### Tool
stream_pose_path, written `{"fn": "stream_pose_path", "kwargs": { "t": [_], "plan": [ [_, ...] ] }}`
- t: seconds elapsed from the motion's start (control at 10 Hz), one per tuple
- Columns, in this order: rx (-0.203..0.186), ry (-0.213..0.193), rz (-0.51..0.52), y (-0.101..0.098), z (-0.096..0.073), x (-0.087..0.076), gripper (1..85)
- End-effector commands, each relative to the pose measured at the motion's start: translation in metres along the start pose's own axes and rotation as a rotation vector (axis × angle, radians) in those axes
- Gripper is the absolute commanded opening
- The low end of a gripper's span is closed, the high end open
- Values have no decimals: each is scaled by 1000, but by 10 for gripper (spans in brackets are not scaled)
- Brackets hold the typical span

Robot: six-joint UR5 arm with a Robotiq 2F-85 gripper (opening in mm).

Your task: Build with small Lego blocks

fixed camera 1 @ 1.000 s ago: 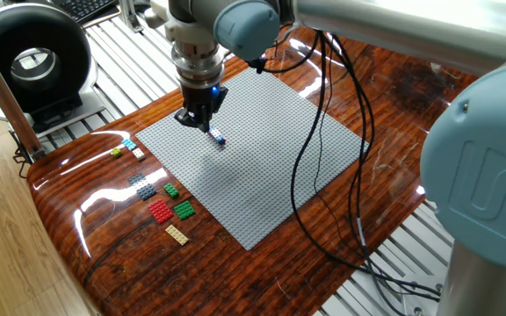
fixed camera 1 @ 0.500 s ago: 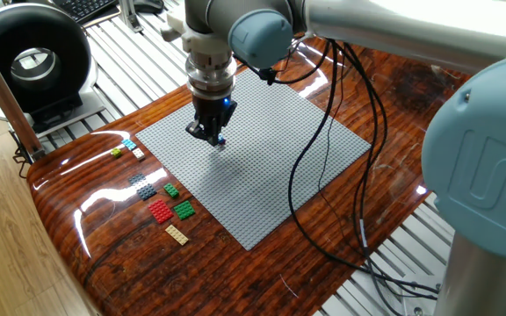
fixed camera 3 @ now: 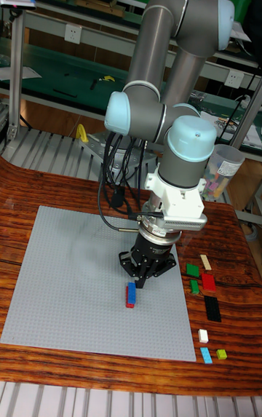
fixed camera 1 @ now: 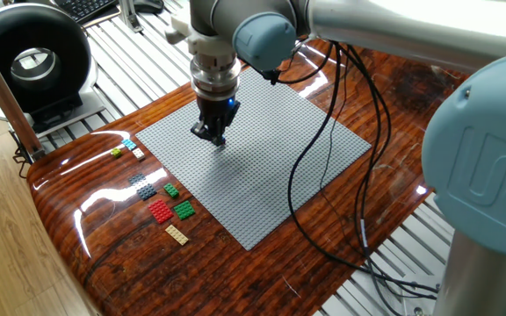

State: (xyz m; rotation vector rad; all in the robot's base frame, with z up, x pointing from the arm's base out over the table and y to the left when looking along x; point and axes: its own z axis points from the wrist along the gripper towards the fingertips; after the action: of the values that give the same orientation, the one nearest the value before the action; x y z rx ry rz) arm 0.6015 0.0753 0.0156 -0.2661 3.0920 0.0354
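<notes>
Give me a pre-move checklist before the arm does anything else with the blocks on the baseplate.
1. Gripper over the grey baseplate, fingertips right at the blue and red block stack: ok.
2. Jaws open or shut: shut.
3. Stack seated flat on the studs: cannot tell.
4. Loose blocks off the baseplate edge, such as the red block and the green block, clear of the gripper: ok.
5. Black cables hang in the air from the arm: not ok, snag risk.
</notes>
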Motion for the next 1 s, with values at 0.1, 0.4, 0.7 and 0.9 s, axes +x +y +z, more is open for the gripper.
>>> {"fn": "stream_pose_path", "kwargs": {
  "t": [0.1, 0.4, 0.7, 0.9],
  "plan": [
    [-25, -6, 3, 3, -1, -2, 13],
    [-26, -5, 13, 9, -4, -3, 13],
    [-29, 2, 13, 11, -12, 1, 13],
    [-27, 10, 20, 14, -26, 12, 13]
  ]
}}
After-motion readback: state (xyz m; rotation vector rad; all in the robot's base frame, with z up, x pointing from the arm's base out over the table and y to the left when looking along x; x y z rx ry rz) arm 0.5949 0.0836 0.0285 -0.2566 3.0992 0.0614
